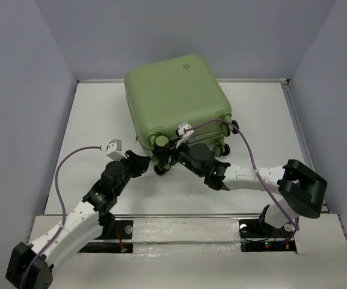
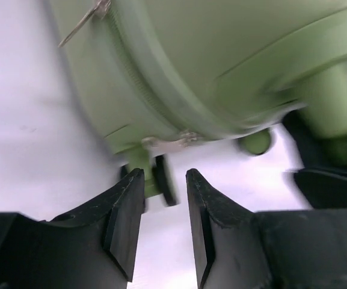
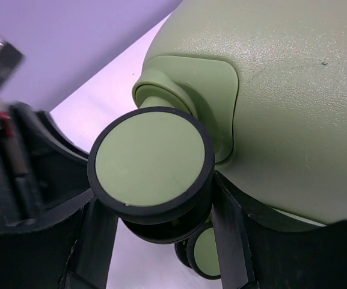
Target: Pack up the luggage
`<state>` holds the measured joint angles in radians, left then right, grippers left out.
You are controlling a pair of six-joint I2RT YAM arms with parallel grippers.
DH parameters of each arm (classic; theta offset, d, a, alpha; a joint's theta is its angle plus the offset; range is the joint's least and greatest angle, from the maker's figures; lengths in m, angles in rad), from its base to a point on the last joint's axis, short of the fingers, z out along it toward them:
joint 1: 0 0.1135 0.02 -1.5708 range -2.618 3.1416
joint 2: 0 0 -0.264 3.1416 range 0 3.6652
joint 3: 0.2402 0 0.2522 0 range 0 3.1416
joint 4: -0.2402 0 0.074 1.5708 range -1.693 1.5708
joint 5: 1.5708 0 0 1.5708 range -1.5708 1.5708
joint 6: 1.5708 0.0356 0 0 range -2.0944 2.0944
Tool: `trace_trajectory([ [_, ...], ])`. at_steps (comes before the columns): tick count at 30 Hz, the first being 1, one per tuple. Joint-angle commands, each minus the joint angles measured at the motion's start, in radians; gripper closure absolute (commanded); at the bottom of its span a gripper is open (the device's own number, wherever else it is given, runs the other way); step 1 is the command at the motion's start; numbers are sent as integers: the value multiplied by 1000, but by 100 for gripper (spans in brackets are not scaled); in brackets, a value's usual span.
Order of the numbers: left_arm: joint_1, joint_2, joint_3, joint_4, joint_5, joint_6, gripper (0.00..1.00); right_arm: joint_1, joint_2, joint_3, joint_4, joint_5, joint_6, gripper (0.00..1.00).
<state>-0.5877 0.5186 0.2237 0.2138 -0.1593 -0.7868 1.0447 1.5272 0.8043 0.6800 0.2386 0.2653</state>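
Observation:
The luggage (image 1: 173, 96) is a pale olive-green hard-shell suitcase. It lies shut at the back middle of the table, its wheels toward me. In the right wrist view its shell (image 3: 281, 90) fills the upper right, and a green-and-black wheel (image 3: 152, 159) sits between the two black fingers. My right gripper (image 3: 158, 194) is shut on that wheel, at the suitcase's near edge (image 1: 168, 155). My left gripper (image 1: 144, 161) hovers at the near left corner. Its jaws (image 2: 164, 174) stand apart with only table between them. A small wheel (image 2: 161, 183) and a metal zip pull (image 2: 167, 143) lie just beyond its tips.
The white table (image 1: 95, 120) has a raised rim and grey walls on three sides. Purple cables (image 1: 71, 158) loop over both arms. A second wheel (image 3: 206, 253) shows below the gripped one. The left arm's black body (image 3: 17, 174) is close on the right gripper's left.

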Motion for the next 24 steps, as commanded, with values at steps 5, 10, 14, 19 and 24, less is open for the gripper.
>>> trace_trajectory([
  [5,-78,220,40,258,-126,167,51,-28,-58,68,52,44,-9,93],
  [10,-132,317,88,311,-161,211,49,-28,-50,69,53,24,5,93],
  [14,-152,383,112,320,-222,227,49,-28,-48,65,59,11,12,93],
  [19,-153,400,143,320,-304,259,50,-28,-52,53,70,-5,21,93],
  [24,-155,446,184,318,-365,285,67,-28,-58,30,87,-24,35,93],
])
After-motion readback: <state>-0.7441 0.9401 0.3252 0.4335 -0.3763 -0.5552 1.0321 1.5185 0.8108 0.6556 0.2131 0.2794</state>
